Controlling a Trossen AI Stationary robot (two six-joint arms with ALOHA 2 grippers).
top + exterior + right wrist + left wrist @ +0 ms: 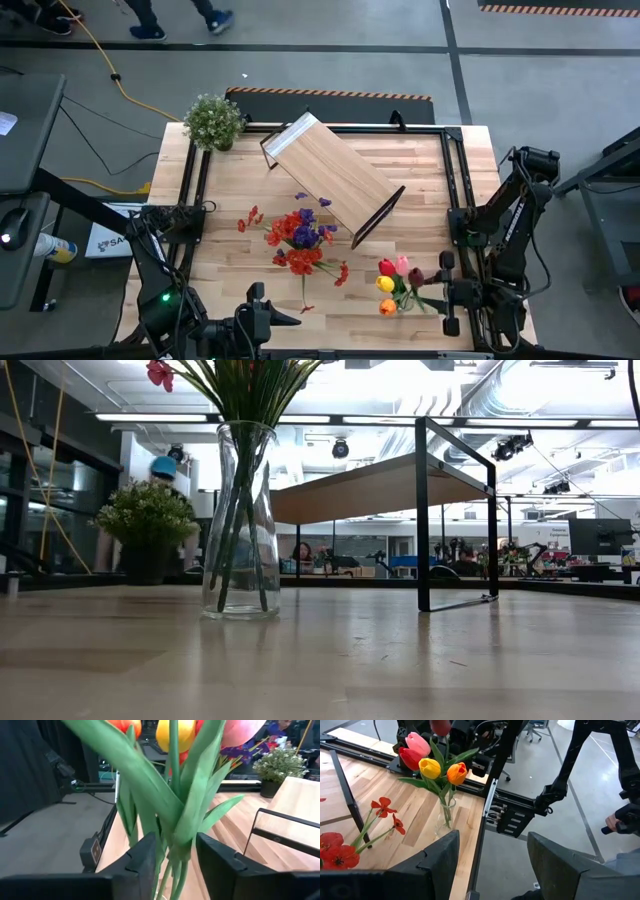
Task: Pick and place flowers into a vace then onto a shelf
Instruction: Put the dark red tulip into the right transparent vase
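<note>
Red, pink, yellow and orange tulips [432, 762] stand in a small clear glass vase [445, 817] near the table's right near corner [398, 285]. My right gripper [176, 865] comes at them level from the table's right, and its open fingers stand on either side of the green stems [175, 820] above the vase. A second vase [240, 520] with red and purple flowers [300, 240] stands mid-table. Behind it the light-wood shelf [330, 180] stands slantwise on its black legs. My left gripper [492, 865] waits open over the near edge [265, 318]. My right gripper has its two fingers [145, 862] level on either side of the bundled tulip stems and leaves [175, 840], across them. Whether the fingers touch the leaves, I cannot tell. The tulips stand upright in their vase on the table.
A bushy green potted plant [214, 122] sits at the far left corner. Black rails [190, 215] run along the table's left and right sides. Bare wood lies between the two vases and in front of the shelf.
</note>
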